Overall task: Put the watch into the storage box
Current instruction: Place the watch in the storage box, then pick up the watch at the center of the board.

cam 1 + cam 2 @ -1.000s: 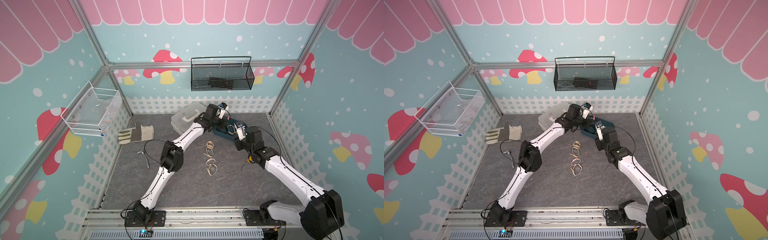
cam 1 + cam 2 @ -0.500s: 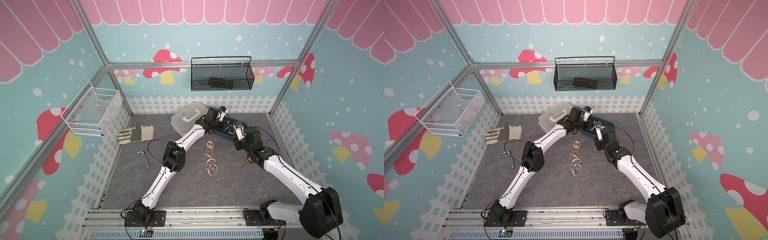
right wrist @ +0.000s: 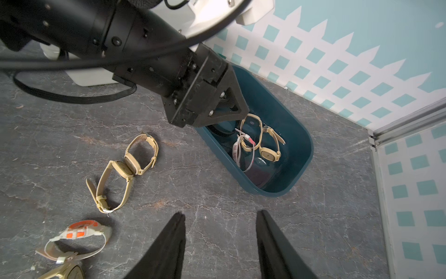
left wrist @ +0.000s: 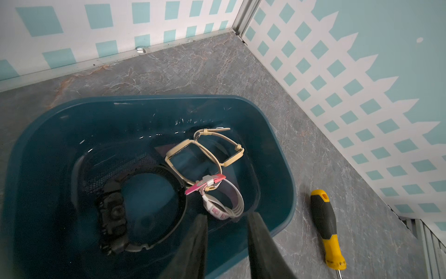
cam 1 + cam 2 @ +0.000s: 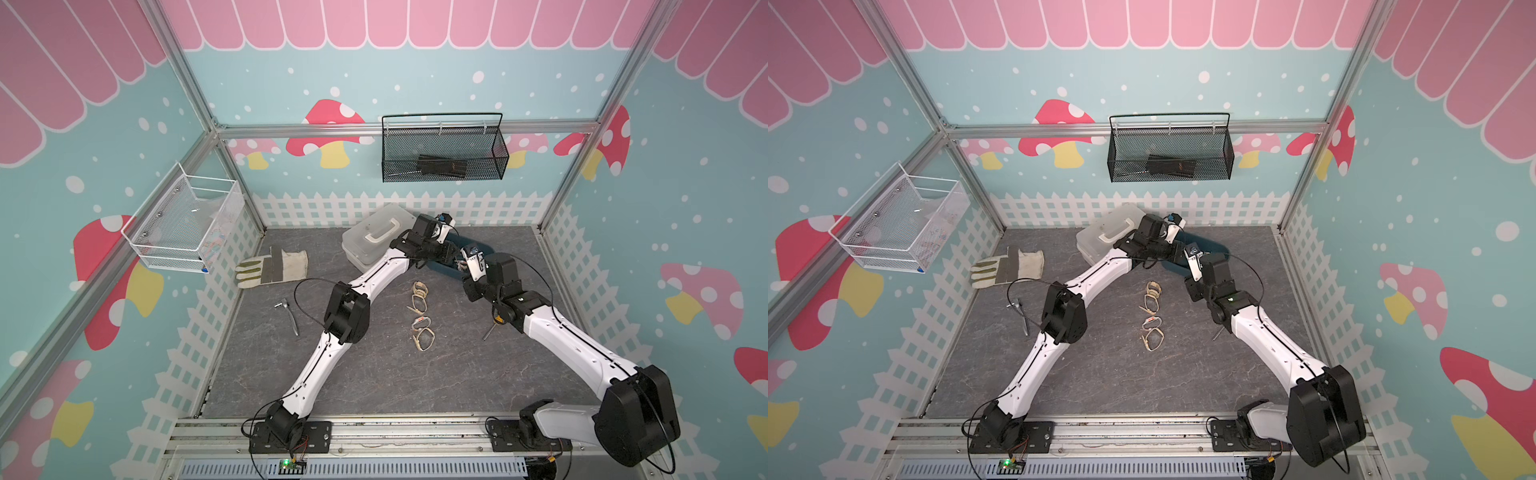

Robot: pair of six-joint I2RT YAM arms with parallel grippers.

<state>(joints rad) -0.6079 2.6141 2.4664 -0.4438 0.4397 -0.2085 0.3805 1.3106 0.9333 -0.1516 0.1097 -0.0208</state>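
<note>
Both top views are bright and evenly lit from overhead, with no hard glare. The arms throw only faint, soft-edged shadows on the grey table point(image 5: 374, 374). Wide-angle bending tilts the frame posts point(image 5: 178, 66) outward toward 10 and 2 o'clock.

In the left wrist view, the storage box point(image 4: 72, 125) shows small white glints on its inner wall. Its depths are dim, so the black watch point(image 4: 113, 212) looks soft. The fingers point(image 4: 193, 248) of the left gripper point(image 4: 228, 215), close to the lens, are blurred.

In the right wrist view, the fingers point(image 3: 169, 248) of the right gripper point(image 3: 220, 212) are dark and blurred, but the left arm point(image 3: 96, 31) is in focus. The beige watches point(image 3: 130, 166) are sharp.
</note>
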